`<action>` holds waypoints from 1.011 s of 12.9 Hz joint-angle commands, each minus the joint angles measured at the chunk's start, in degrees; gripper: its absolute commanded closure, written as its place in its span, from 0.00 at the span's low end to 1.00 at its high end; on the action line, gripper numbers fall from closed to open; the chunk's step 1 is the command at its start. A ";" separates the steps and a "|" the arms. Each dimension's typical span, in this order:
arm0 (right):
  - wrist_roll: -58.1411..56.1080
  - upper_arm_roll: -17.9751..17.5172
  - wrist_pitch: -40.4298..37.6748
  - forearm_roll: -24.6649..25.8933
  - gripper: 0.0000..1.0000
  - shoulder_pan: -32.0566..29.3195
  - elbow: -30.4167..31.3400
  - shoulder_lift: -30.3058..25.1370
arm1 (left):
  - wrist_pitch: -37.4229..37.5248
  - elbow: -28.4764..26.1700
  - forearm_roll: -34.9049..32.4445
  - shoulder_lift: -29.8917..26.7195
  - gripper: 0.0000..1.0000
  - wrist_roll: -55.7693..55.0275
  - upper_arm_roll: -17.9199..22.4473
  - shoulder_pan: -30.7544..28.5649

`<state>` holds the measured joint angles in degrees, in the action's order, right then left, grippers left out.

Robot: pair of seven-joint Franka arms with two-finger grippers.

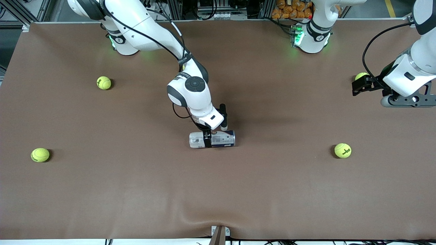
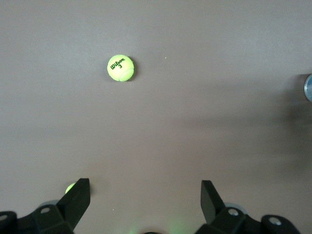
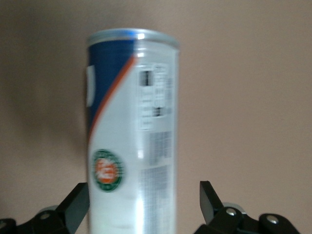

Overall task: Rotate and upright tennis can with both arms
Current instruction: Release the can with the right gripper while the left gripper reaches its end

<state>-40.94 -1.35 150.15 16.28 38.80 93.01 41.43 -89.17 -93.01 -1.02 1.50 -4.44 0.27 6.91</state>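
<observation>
With the tennis can (image 1: 212,139) lying on its side mid-desk (image 1: 238,190), the right gripper (image 1: 208,136) straddles it with fingers wide and should lift clear without nudging it, while the left gripper (image 1: 361,86), also wide, waits well away from the can.

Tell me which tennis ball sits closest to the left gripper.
The tennis ball partly hidden beside the left gripper, farthest from the front camera.
</observation>
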 commanded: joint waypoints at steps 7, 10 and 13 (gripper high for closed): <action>9.38 0.20 -8.90 -13.02 0.00 -1.79 -1.34 -4.86 | -4.86 0.81 13.38 9.03 0.00 0.66 -0.18 0.12; 10.00 0.12 -10.66 -13.30 0.00 -7.41 -1.16 -6.88 | -9.95 0.73 26.64 16.06 0.00 0.66 -0.27 0.99; 11.05 0.12 -10.76 -13.99 0.00 -12.51 -1.16 -8.82 | -14.97 0.55 37.81 22.91 0.00 0.66 -0.45 3.53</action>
<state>-31.00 -0.28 140.25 3.64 29.19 90.66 35.01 -101.93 -93.42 31.78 20.84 -4.44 -0.10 8.91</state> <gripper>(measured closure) 0.000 0.000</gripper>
